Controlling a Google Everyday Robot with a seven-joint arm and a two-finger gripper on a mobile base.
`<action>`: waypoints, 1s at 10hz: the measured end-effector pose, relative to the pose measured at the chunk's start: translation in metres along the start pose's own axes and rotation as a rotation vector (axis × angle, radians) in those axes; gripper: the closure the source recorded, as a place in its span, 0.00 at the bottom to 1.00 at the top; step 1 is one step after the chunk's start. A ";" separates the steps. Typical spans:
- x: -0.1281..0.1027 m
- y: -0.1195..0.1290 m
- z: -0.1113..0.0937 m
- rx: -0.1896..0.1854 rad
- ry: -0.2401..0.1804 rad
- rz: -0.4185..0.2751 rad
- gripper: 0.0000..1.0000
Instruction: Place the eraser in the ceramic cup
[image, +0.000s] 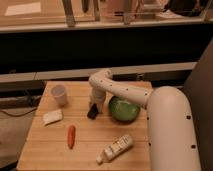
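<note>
At the table's (40, 152) near edge lie a bottle (115, 148) and a carrot (71, 136); farther back, a pale block (52, 117). Mid-table, the eraser (92, 113) sits tilted at the tip of the gripper (94, 105), just left of the bowl (123, 109). The gripper grasps it. The cup (59, 94) stands far left, apart.

No legible text anywhere
</note>
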 end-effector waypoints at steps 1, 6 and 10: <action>-0.006 -0.010 -0.002 -0.003 -0.001 -0.007 1.00; -0.020 -0.036 -0.019 0.001 0.015 -0.034 1.00; -0.016 -0.030 -0.022 0.009 0.025 -0.019 1.00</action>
